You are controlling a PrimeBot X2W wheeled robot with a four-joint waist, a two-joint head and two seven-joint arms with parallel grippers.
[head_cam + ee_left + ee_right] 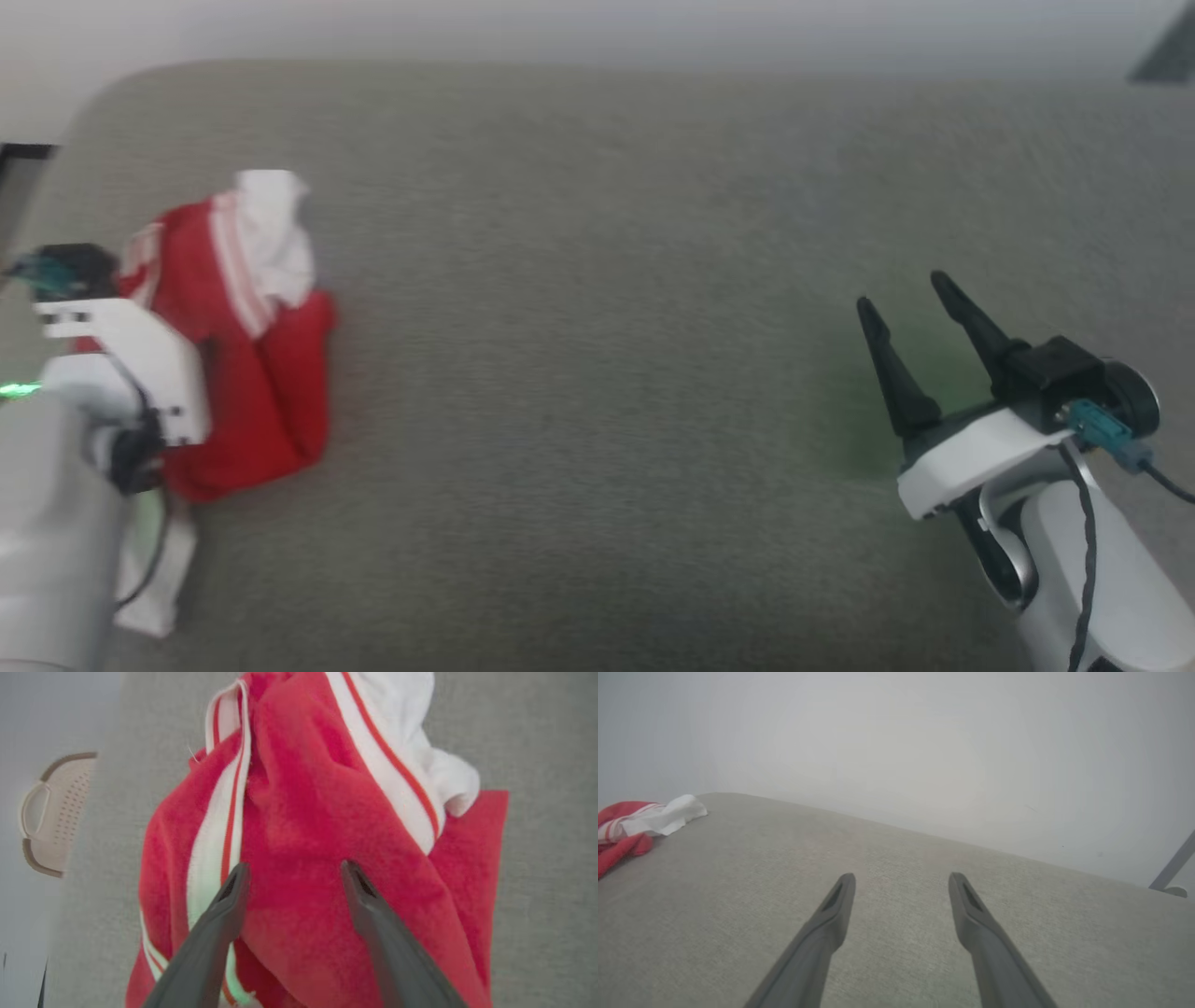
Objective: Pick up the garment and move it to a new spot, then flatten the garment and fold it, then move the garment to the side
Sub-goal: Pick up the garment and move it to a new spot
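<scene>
I see the shirt (252,373) bunched up at the left end of the grey surface (597,233). Left gripper (292,870) sits over its red cloth, fingers apart. Right gripper (901,290) also spread, well apart from the shirt.

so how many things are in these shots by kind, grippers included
garment: 1
grippers, left gripper and right gripper, both open: 2
pale perforated basket: 1
grey padded surface: 1
total: 5
</scene>
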